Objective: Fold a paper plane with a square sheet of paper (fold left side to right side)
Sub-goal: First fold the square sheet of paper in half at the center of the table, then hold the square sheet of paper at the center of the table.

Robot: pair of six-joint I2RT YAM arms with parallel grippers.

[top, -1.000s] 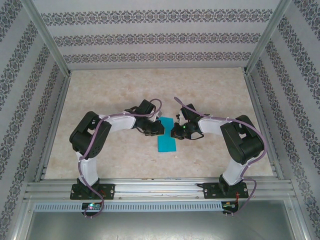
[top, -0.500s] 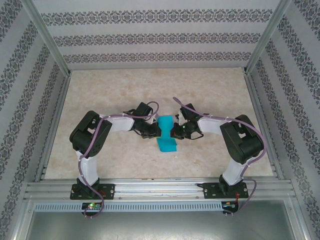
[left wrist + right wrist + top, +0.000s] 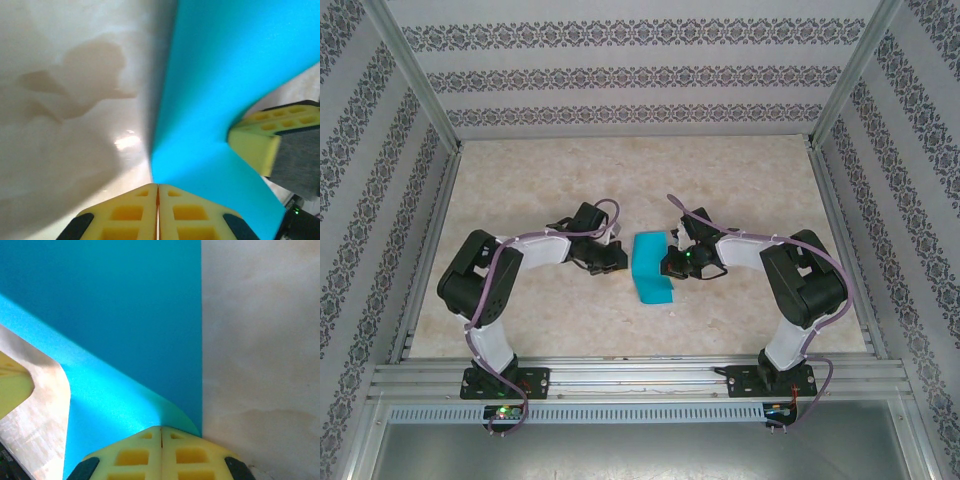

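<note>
Left jaws, closed empty, have backed off the sheet [image 3: 650, 280]; right jaws pinch it.

**Top view:** the camera is looking down from above and behind the arm bases, taking in the whole table [image 3: 540, 190].

**Wrist views:** each camera is looking forward past its own fingertips at the bottom edge of the frame, left gripper [image 3: 158, 200] and right gripper [image 3: 161, 437], very near the tabletop.

**Shared by all three:** the sheet of paper [image 3: 651, 268].
</note>
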